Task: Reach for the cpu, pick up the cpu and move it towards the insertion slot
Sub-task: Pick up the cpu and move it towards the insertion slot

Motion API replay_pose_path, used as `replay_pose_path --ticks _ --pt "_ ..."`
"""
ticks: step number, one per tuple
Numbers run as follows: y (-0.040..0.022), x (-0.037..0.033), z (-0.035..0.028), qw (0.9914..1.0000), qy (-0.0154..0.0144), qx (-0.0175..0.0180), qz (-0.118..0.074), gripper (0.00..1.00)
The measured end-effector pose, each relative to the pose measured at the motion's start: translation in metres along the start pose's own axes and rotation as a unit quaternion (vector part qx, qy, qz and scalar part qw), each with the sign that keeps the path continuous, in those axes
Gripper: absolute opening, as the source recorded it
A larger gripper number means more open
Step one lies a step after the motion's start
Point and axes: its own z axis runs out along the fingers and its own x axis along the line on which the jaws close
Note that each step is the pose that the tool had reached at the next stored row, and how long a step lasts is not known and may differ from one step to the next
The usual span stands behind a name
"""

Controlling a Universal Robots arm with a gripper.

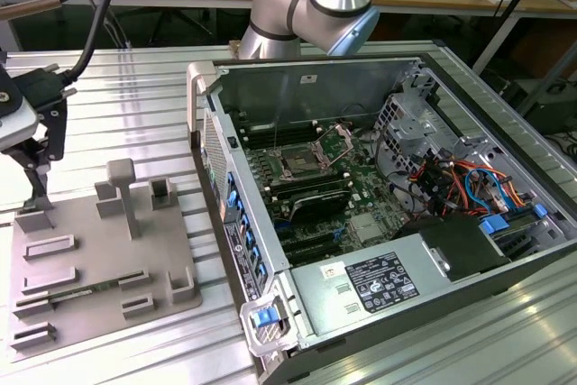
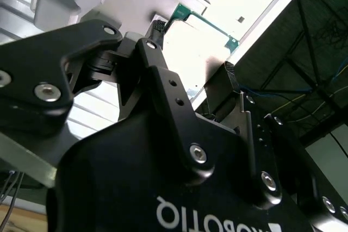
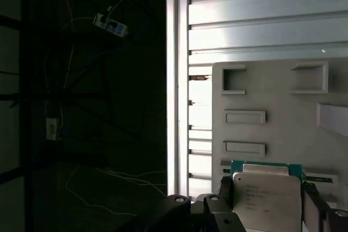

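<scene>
While the chip (image 3: 266, 202) sits between the two dark fingers (image 3: 314, 204) of the claw (image 3: 269, 196), its pale metal top faces the first wrist view and a thin green edge shows along one side. The fingers lie against opposite edges, so I judge the claw to be pinching the chip rather than merely straddling it. Behind it lies a grey plate (image 3: 272, 93) with shallow rectangular pockets. The chip looks raised off that plate, though how far clear it is cannot be told.

In the exterior view the claw (image 1: 38, 188) hangs over the far corner of the plate, at the exterior view's left, above the ribbed metal worktop (image 1: 135, 78). The socket (image 1: 300, 164), a shiny frame with a dark centre, sits on the green board inside the open computer case (image 1: 406, 69), well apart towards the exterior view's right.

Reaching and gripping appear done. The carry to the socket looks hardly begun, since the claw is over the plate and the case wall stands between it and the socket.
</scene>
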Motion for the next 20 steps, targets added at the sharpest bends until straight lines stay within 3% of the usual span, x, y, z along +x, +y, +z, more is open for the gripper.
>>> replay_pose_path --ticks 6,13,20 --pt "-0.0002 -0.0074 0.0001 1.0 0.0 0.0 0.0 0.55" --pt "-0.0003 -0.0089 -0.0009 1.0 0.0 0.0 0.0 0.55" --pt "-0.0008 -0.0089 -0.0108 1.0 -0.0006 0.001 0.0 0.55"
